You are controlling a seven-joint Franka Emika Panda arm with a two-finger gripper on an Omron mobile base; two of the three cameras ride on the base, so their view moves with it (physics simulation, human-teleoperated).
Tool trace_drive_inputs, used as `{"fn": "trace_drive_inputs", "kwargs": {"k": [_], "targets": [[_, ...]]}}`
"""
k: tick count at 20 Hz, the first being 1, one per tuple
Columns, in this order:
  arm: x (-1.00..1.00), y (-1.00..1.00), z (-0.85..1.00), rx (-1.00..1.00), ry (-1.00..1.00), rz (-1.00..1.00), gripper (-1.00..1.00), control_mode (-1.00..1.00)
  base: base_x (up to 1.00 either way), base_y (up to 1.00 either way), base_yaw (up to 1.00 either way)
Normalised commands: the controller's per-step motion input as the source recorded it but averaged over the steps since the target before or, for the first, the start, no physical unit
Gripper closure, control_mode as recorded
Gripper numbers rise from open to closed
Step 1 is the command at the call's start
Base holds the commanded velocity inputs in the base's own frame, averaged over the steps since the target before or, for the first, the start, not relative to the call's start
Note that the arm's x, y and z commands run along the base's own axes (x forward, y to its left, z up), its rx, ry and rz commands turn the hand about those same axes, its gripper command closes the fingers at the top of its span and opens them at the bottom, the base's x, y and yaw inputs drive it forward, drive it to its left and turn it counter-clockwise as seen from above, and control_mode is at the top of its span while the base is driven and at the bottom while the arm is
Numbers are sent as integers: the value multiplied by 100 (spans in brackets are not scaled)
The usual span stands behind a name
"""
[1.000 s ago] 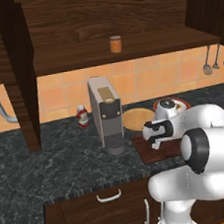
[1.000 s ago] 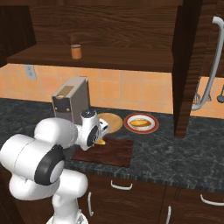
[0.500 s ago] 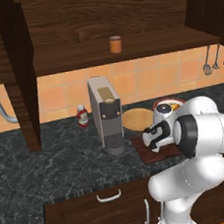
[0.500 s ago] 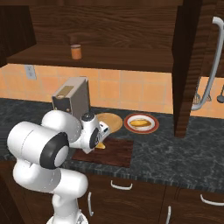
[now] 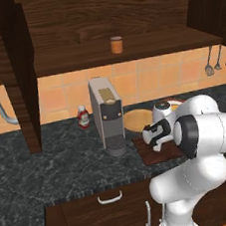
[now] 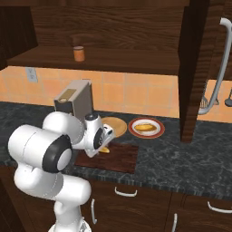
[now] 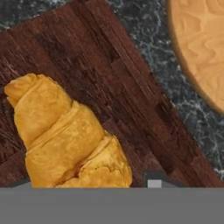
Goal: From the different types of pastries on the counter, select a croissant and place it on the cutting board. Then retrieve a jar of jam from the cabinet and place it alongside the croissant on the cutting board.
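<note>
The white arm folds tightly in front of its own base, elbow bulging toward the front edge of the counter (image 5: 66, 166), with the wrist turned down over the cutting board (image 6: 118, 158). The gripper (image 6: 104, 146) hangs low above the board's left end, near the corner closest to the coffee machine (image 5: 108, 116). In the hand view the croissant (image 7: 68, 140) lies on the dark wood right at the base of the fingers; whether the fingers are clamped on it or standing apart cannot be told, since the tips are barely visible. In the right base view a golden bit of the pastry shows just below the hand.

The board sits near the counter's front edge. Just behind it, toward the tiled wall, lies the round tan wooden disc (image 6: 115, 125), and beside that the red-rimmed plate (image 6: 146, 127) with an oval orange-brown pastry (image 6: 145, 128) on it. The jar of jam (image 5: 116, 45) stands upright on the shelf of the cabinet (image 5: 123, 13). A red bottle (image 5: 83, 117) stands near the wall, left of the coffee machine.
</note>
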Motion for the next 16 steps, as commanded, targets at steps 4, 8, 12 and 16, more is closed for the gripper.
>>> {"fn": "trace_drive_inputs", "kwargs": {"k": [4,8,12,16], "targets": [[-45,-8,38,1,0,0,-100,-100,0,0,0],[-22,-1,73,0,-1,0,-100,-100,0,0,0],[-7,0,73,0,0,1,-100,-100,0,0,0],[0,-4,19,1,3,0,-100,-100,0,0,0]]}}
